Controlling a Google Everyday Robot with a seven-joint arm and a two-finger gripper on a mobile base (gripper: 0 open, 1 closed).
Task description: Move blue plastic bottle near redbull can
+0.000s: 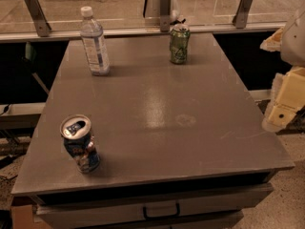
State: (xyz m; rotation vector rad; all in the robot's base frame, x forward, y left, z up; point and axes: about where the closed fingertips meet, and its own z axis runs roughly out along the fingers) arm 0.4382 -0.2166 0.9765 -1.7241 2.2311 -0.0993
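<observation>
The blue plastic bottle stands upright at the far left of the grey table; it is clear, with a white cap and a pale label. The redbull can stands near the front left corner, dented, blue and silver with an open silver top. Bottle and can are far apart along the left side. My gripper is a cream-coloured shape at the right edge of the view, off the table's right side, away from both objects and holding nothing that I can see.
A green can stands at the far right of the table. A glass railing with metal brackets runs behind the table. Drawers with a handle sit below the front edge.
</observation>
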